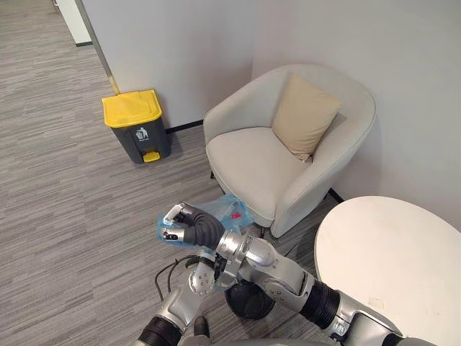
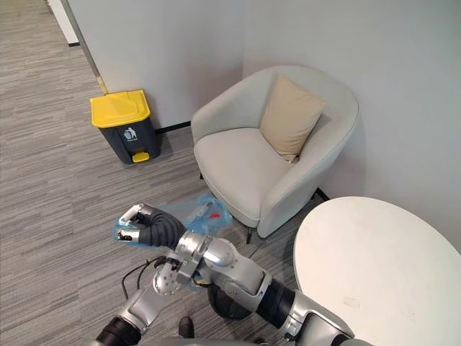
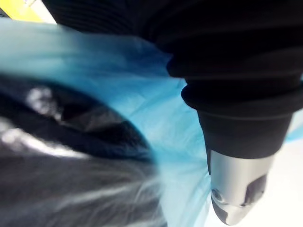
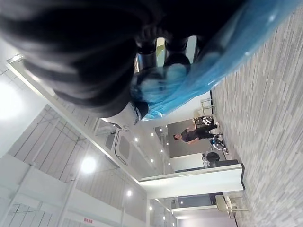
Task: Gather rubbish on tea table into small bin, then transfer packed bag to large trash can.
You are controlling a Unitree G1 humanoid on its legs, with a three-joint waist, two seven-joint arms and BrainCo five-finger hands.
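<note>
Right robot hand (image 1: 181, 225), arm reaching across, fingers curled round blue bag (image 1: 229, 207) above floor (image 1: 72, 216).

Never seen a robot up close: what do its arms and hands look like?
The right arm and left arm are silver-grey with rounded joints. The right hand has silver fingers with dark parts and a dark ribbed cover over its back and wrist.

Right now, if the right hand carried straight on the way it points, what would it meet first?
Probably nothing but grey striped carpet floor. The right hand, curled round the translucent blue plastic bag, points past the near side of the yellow-lidded dark grey trash can, though depth is unclear.
</note>
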